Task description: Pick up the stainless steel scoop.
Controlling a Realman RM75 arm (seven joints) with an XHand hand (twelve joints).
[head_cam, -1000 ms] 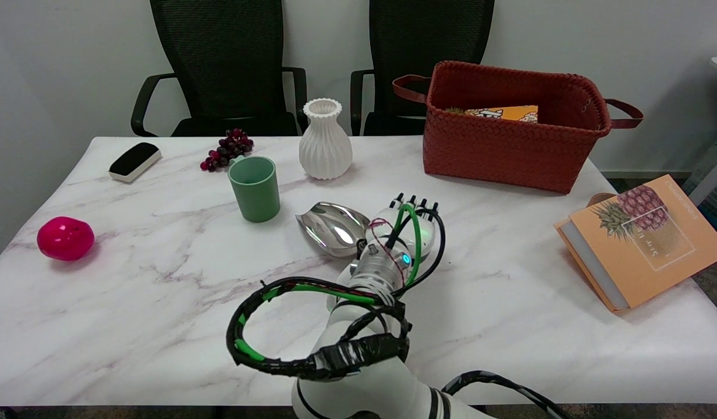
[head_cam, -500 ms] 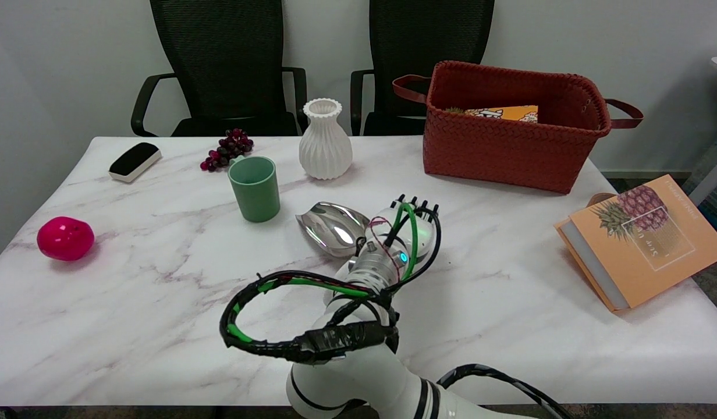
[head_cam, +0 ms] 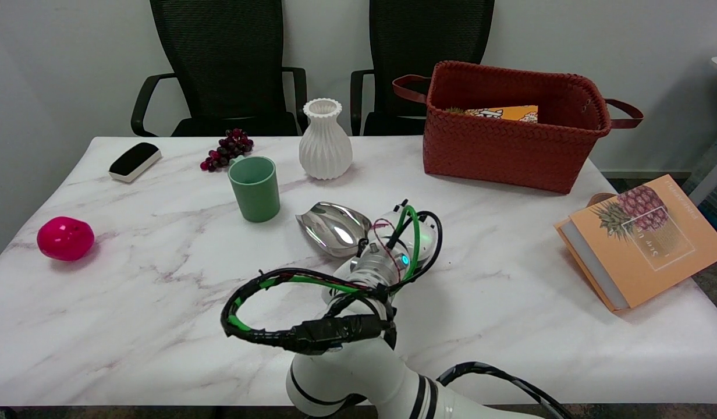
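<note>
The stainless steel scoop lies on the white marble desk near its middle, bowl up, just in front and to the picture-right of the green cup. Its long axis runs from the pointed lip at the picture's left toward the lower right, and that right-hand end, where I judge the handle to be, disappears under my right hand. So the scoop lies directly to the picture-left of my hand, touching it or nearly so; the contact itself is hidden by my wrist and its cables.

My right arm reaches in from the lower right edge, forearm angled up and across the desk, with the silver wrist collar and its green-and-black cable loop sitting over the back of the hand. The hand is low, close to the desk surface, palm side turned away from the camera. I cannot tell how far my fingers are apart or whether they have the handle: they are hidden beneath the hand and cables. The scoop's bowl appears to rest flat on the desk, so I judge it not yet lifted.

The coming move turns on the handle end: a sound hold there, then a straight rise, since the polished steel may slip or tip bowl-down.
</note>
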